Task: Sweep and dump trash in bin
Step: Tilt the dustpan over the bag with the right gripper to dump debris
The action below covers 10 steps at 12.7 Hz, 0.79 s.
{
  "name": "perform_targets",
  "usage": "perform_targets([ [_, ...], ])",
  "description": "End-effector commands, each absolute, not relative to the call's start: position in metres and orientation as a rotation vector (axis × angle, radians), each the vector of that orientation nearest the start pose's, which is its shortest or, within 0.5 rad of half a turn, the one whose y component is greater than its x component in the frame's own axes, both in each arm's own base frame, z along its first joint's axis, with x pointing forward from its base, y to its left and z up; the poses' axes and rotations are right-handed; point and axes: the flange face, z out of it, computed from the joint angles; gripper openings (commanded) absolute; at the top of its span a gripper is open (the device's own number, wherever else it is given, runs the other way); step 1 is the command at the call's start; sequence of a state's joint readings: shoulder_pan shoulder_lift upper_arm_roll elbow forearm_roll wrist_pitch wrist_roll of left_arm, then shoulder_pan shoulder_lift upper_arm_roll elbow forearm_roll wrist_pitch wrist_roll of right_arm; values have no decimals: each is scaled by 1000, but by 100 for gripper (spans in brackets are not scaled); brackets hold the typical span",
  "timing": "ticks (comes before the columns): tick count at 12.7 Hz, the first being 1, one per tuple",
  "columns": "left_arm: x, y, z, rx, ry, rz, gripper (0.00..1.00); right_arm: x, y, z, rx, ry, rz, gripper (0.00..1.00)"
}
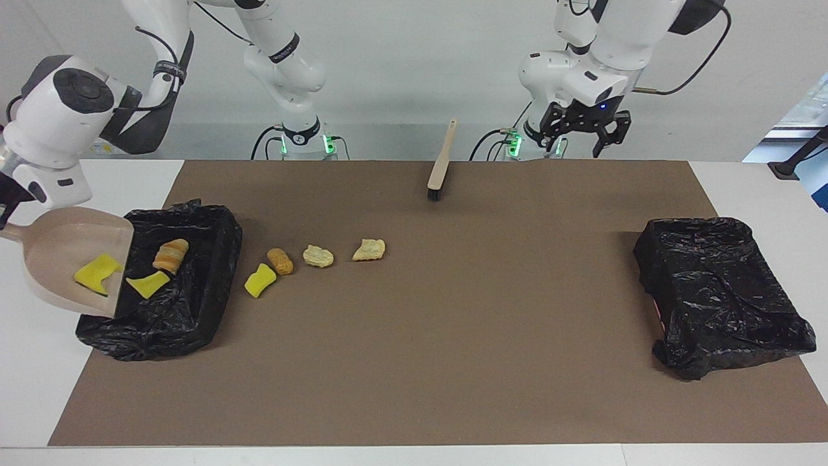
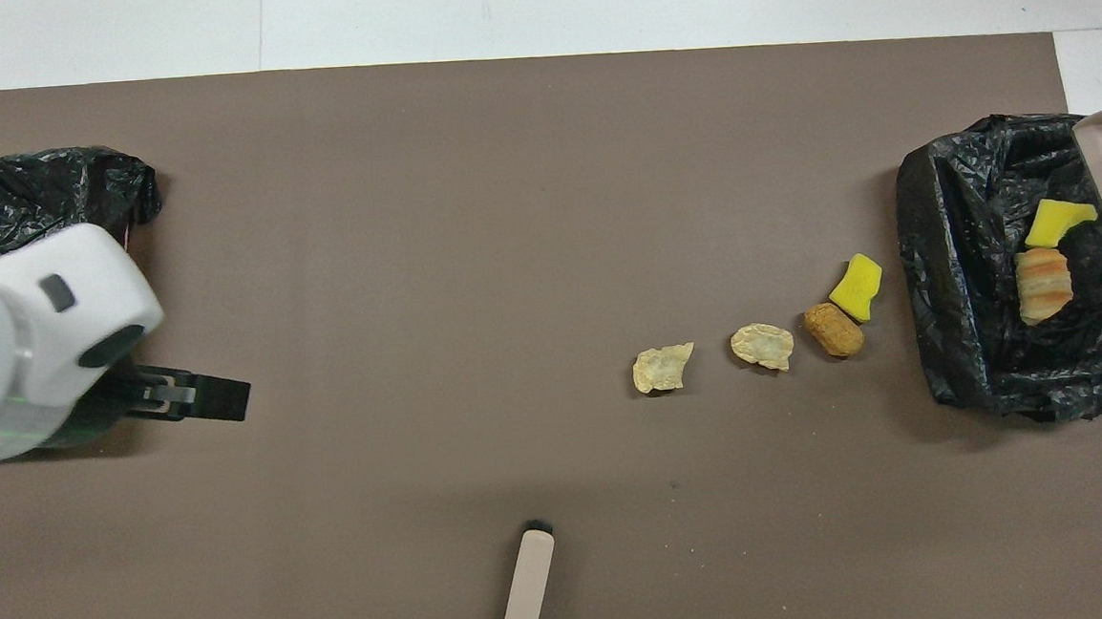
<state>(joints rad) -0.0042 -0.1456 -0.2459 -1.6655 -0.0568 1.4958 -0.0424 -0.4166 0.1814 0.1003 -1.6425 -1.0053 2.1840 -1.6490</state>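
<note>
We see a brown mat (image 1: 453, 336) covering most of a white table (image 1: 39, 388). At the left edge of the facing view, the right pincer (image 1: 8, 202) is clamped on the handle of a beige dustpan (image 1: 61, 259), which is tipped with its lip over the rim of a black-lined bin (image 1: 194, 304). One yellow sponge chunk (image 1: 96, 272) lies in the pan; another yellow chunk (image 1: 147, 283) and an orange-brown bread lump (image 1: 170, 254) lie inside the bin.

On the mat just beside the bin, a row of trash runs toward the centre of the frame: a yellow sponge piece (image 1: 259, 280), a brown lump (image 1: 280, 261), and two pale lumps (image 1: 318, 255) (image 1: 369, 249).

The brush (image 1: 440, 165) lies at the top centre, its handle crossing the mat's upper edge. At the upper right, the left pincer (image 1: 586, 133) hangs in the air with its fingers apart, holding nothing. A second black-lined bin (image 1: 718, 291) sits at the right edge.

The middle and the whole lower half of the mat lie open.
</note>
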Motion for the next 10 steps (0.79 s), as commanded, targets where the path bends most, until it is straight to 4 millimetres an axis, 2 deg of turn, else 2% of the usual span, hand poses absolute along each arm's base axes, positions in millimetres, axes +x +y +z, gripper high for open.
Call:
perform_targets([
  [1, 515, -120, 676, -3107, 318, 82, 100, 598, -237, 571, 1426, 1734, -723, 0],
  [2, 523, -113, 678, -3090, 346, 99, 100, 594, -231, 575, 1405, 1731, -747, 0],
  [4, 525, -106, 685, -3057, 407, 98, 100, 581, -195, 589, 1327, 1725, -774, 0],
  [6, 524, -99, 691, -3066, 409, 61, 100, 546, -174, 589, 1343, 1657, -765, 0],
  [7, 522, -92, 687, -3070, 407, 91, 100, 539, -170, 586, 1343, 1625, -764, 0],
  [8, 520, -85, 686, -3099, 388, 95, 100, 542, -173, 585, 1331, 1633, -745, 0],
  [10, 517, -82, 687, -3116, 381, 99, 100, 545, -192, 585, 1251, 1701, -706, 0],
])
